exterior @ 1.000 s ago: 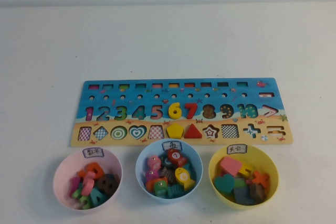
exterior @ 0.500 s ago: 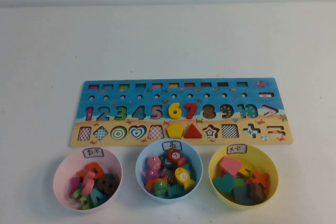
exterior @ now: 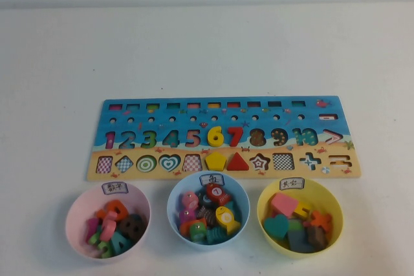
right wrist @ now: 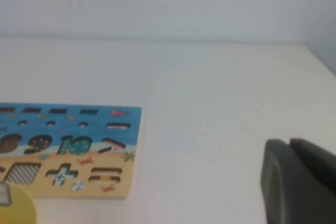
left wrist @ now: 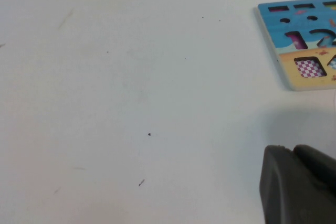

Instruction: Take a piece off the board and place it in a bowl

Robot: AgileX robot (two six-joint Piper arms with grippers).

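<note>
The board [exterior: 223, 137] lies across the middle of the table. The light blue bowl [exterior: 172, 200] stands in front of it, with a white label on its far rim. The yellow fish piece [exterior: 226, 217] lies in this bowl among several other fish pieces. Neither arm shows in the high view. My left gripper [left wrist: 291, 149] is shut and empty over bare table, off the board's left end [left wrist: 302, 40]. My right gripper [right wrist: 289, 141] is shut and empty over bare table, off the board's right end [right wrist: 68, 150].
A pink bowl [exterior: 70, 214] with number pieces stands left of the blue bowl, a yellow bowl [exterior: 262, 201] with shape pieces to the right. On the board sit a yellow 6 [exterior: 215, 136], red 7 [exterior: 234, 136], yellow pentagon [exterior: 215, 160] and red triangle [exterior: 237, 161].
</note>
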